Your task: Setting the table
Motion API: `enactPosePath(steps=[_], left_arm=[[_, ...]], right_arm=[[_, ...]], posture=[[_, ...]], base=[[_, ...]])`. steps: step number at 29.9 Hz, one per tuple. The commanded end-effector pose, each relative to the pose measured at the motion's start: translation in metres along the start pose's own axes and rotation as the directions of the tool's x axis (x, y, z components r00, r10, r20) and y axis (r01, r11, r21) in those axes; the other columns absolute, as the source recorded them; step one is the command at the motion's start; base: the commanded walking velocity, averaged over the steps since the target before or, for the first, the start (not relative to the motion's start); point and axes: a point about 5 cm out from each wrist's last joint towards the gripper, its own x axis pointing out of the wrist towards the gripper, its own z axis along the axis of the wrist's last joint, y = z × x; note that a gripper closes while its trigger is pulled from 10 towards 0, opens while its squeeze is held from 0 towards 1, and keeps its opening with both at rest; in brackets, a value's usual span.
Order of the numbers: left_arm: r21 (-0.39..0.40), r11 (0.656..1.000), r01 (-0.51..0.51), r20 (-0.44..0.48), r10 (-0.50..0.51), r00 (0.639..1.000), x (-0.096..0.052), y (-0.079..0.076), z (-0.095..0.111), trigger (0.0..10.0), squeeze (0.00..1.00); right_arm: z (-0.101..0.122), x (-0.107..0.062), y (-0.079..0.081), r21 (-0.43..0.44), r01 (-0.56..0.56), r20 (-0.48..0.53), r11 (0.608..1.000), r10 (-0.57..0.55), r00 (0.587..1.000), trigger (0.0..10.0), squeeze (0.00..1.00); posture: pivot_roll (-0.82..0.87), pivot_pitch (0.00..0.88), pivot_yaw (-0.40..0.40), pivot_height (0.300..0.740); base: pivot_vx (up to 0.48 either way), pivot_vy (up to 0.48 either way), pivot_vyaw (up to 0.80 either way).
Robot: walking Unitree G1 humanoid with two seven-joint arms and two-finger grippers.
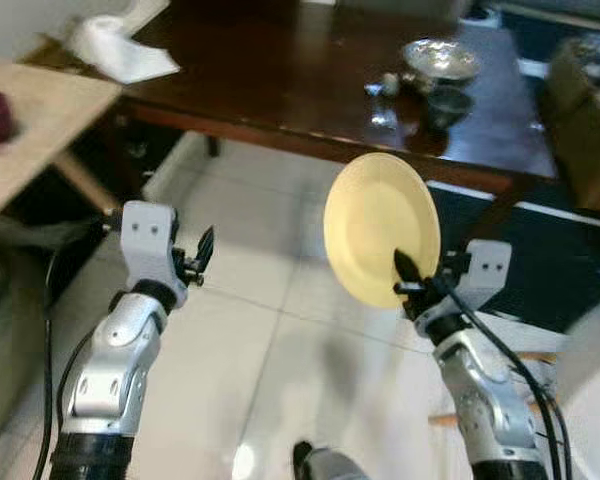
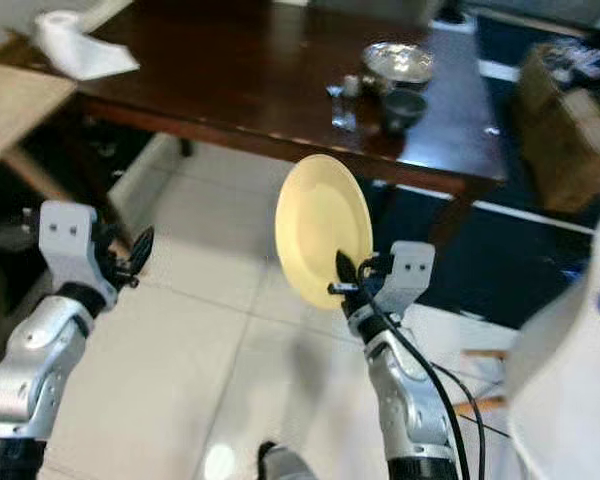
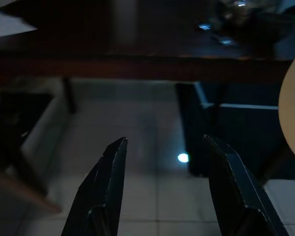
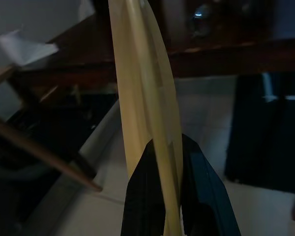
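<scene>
Clamping the yellow plate (image 1: 380,225) upright, right claw (image 1: 408,275) hides its rim; left claw (image 3: 167,187) spread.

Your right gripper (image 1: 408,275) pinches a pale yellow plate (image 1: 380,228) with a smooth, matt, plastic-looking face, while the left gripper (image 1: 202,250) shows matt black fingers (image 3: 105,187) on a brushed silver metal arm. Ahead of you the dark wooden table (image 1: 280,80) is polished to a gloss, carrying a shiny metal bowl (image 1: 440,58) and crumpled white paper (image 1: 120,50). You stand on glossy pale floor tiles (image 1: 270,330), beside a matt light-wood table (image 1: 30,130).
</scene>
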Motion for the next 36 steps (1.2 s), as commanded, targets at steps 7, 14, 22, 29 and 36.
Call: enactPosePath(steps=[7,14,22,29,36], left_arm=[[0.021,0.999,-0.038,0.012,0.038,0.999,0.005,-0.002,-0.004,10.0,0.0],[0.008,1.0,-0.028,0.018,0.028,0.999,0.006,-0.001,-0.003,10.0,0.0],[0.015,1.0,0.006,0.016,-0.007,1.0,0.007,-0.008,-0.006,10.0,0.0],[0.016,0.999,0.031,0.022,-0.032,0.999,0.01,-0.013,-0.005,10.0,0.0],[0.018,0.999,0.041,0.027,-0.041,0.999,0.01,-0.013,-0.005,10.0,0.0]], right_arm=[[0.016,0.008,0.021,0.056,-0.076,0.074,0.996,0.072,0.995,10.0,0.0],[0.027,0.011,0.027,0.061,-0.104,0.116,0.993,0.096,0.989,10.0,0.0],[0.029,0.013,0.023,0.051,-0.081,0.123,0.995,0.074,0.99,10.0,0.0],[0.031,0.015,0.022,0.046,-0.081,0.123,0.996,0.075,0.989,10.0,0.0],[0.034,0.017,0.023,0.031,-0.075,0.136,0.997,0.07,0.988,10.0,0.0]], posture=[[-0.11,0.086,0.03,0.74],[-0.11,0.1,0.025,0.74],[-0.12,0.067,0.033,0.74],[-0.12,0.057,0.036,0.74],[-0.12,0.056,0.036,0.74]], base=[[0.226,0.0,-0.34],[0.48,0.0,0.0],[0.48,0.0,-0.26],[0.48,0.0,-0.8],[0.48,0.0,-0.45]])
